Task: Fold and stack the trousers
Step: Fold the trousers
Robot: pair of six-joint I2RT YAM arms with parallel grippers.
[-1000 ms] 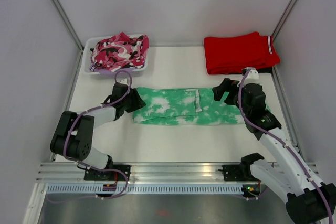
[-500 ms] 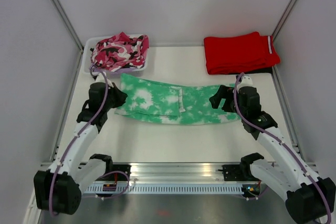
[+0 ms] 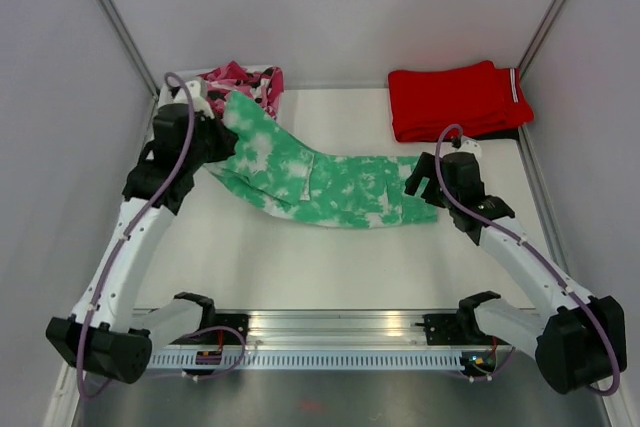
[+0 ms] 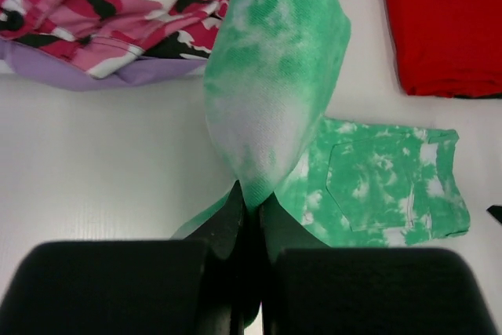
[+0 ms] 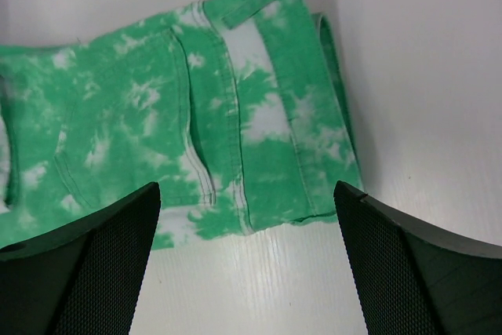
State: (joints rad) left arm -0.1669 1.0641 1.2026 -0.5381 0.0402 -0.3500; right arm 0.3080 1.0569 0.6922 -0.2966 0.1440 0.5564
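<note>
The mint green tie-dye trousers (image 3: 330, 182) stretch across the middle of the table. Their left end is lifted off the table by my left gripper (image 3: 213, 125), which is shut on the fabric; in the left wrist view the cloth (image 4: 271, 92) hangs from the closed fingers (image 4: 249, 209). The waistband end lies flat on the table at the right (image 5: 235, 123). My right gripper (image 3: 427, 179) is open and empty, hovering just above the waistband edge, with its fingertips (image 5: 102, 233) wide apart.
A pink, black and white camouflage garment (image 3: 250, 82) lies in a white tray at the back left, also in the left wrist view (image 4: 102, 5). Folded red trousers (image 3: 455, 99) lie at the back right. Grey walls enclose the table.
My left gripper has risen and moved back-left, lifting the trousers' left end off the table. The trousers slid left. My right gripper has stayed open near the waistband end.
</note>
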